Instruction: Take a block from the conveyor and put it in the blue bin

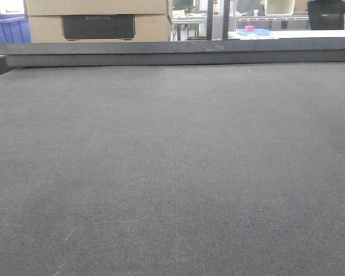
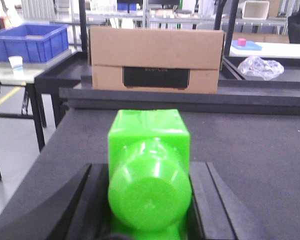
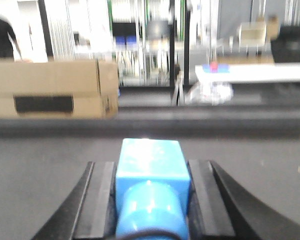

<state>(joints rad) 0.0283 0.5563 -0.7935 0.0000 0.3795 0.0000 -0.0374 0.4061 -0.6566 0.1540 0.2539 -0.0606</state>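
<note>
The conveyor (image 1: 172,172) is a wide dark grey woven belt that fills the front view, and no block or gripper shows on it there. In the left wrist view my left gripper (image 2: 150,172) is shut on a bright green block (image 2: 149,140), its black fingers (image 2: 92,190) pressed against both sides, just above the belt (image 2: 255,150). In the right wrist view my right gripper (image 3: 151,170) is shut on a blue block (image 3: 151,157) over the belt (image 3: 40,160). The blue bin (image 2: 30,40) stands on a side table beyond the belt's far left corner, also seen as the blue bin (image 1: 8,29).
A cardboard box (image 2: 156,60) stands behind the belt's raised far edge (image 1: 172,54). A crumpled plastic bag (image 2: 260,67) lies at the back right. A white table (image 3: 260,72) with a small pink item (image 2: 242,42) stands farther back. A person (image 3: 2,32) is at the far left.
</note>
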